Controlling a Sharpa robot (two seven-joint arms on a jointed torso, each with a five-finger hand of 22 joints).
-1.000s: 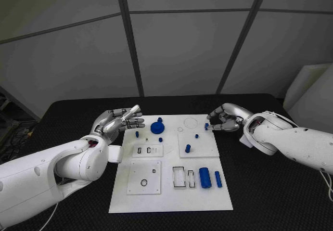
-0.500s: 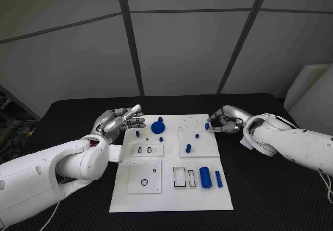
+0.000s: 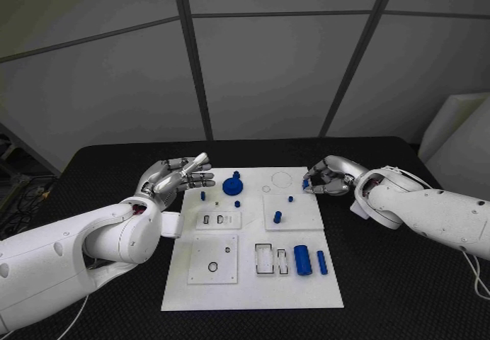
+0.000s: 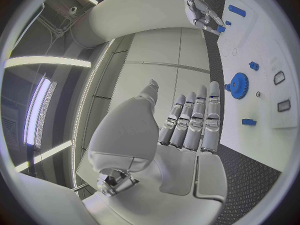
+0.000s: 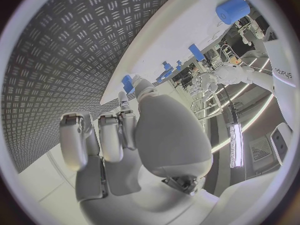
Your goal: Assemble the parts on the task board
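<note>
**Inspector A:** The task board (image 3: 250, 290) is seen lying flat in the middle of the black table (image 3: 408, 283). How is the left hand (image 3: 175, 177) recorded?

**Inspector B:** It is held above the table just off the board's far left corner, fingers straight and lightly spread, nothing in them. The same is confirmed from the left wrist view (image 4: 190, 122).

**Inspector A:** And the right hand (image 3: 332, 176)?

**Inspector B:** It is placed at the board's far right corner, fingers curled. A small blue peg (image 3: 304, 185) is pinched at its fingertips; from the right wrist view the peg (image 5: 127, 83) is seen against the fingertips at the board's edge.

**Inspector A:** Where are the parts noted?

**Inspector B:** A blue gear (image 3: 231, 188) is found on the far left of the board. A large blue cylinder (image 3: 302, 260) and a slim blue pin (image 3: 321, 263) are laid side by side near the right edge, close to each other. Small blue pieces are stood on the square plate (image 3: 283, 214) between them.
</note>
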